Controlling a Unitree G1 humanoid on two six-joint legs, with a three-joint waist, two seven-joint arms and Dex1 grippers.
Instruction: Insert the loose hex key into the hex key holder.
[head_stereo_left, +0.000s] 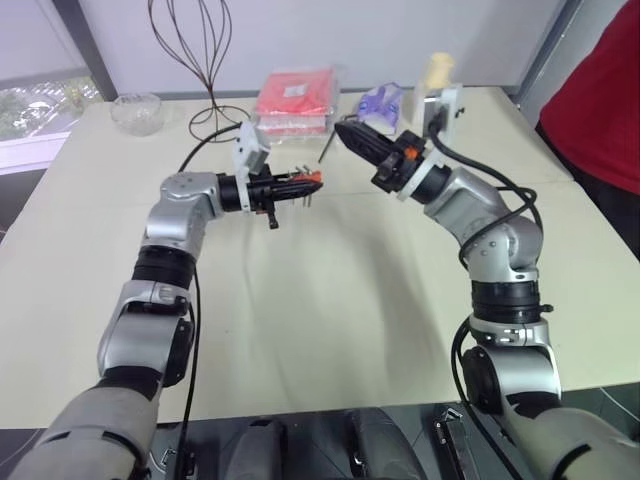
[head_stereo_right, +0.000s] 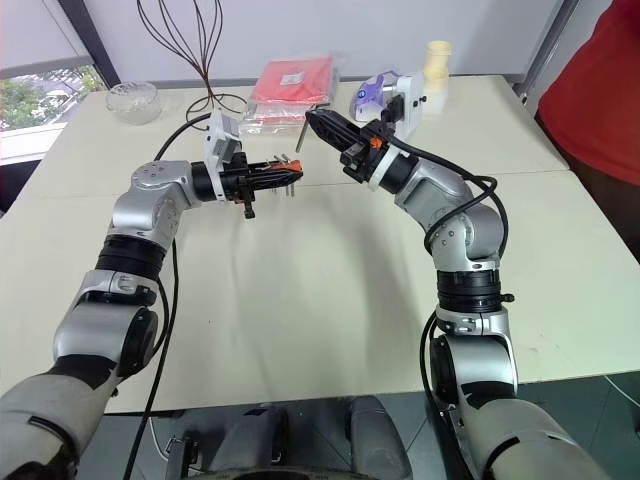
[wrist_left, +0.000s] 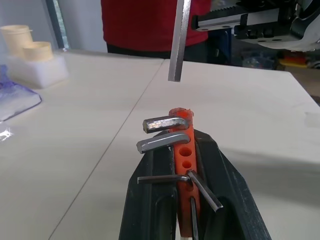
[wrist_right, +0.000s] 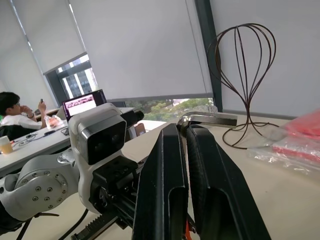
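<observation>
cream-coloured table (head_stereo_left: 330, 300) carries a red flat package (head_stereo_left: 295, 100), a wire stand (head_stereo_left: 205, 60), a glass bowl (head_stereo_left: 137, 112), a purple-and-clear packet (head_stereo_left: 381, 102) and cream containers (head_stereo_left: 437, 72) along its far side. a person in a red top (head_stereo_left: 600, 90) stands at the right edge. both arms meet above the table's middle. the left gripper (wrist_left: 184, 165) is clamped shut on the hex key holder (wrist_left: 184, 150), an orange block with several short keys sticking out, held level and pointing toward the other arm. the right gripper (wrist_right: 186, 131) is closed on the loose hex key (wrist_right: 210, 119), pinching its bend; the long leg hangs down with its tip just above the holder's end, not touching it.
</observation>
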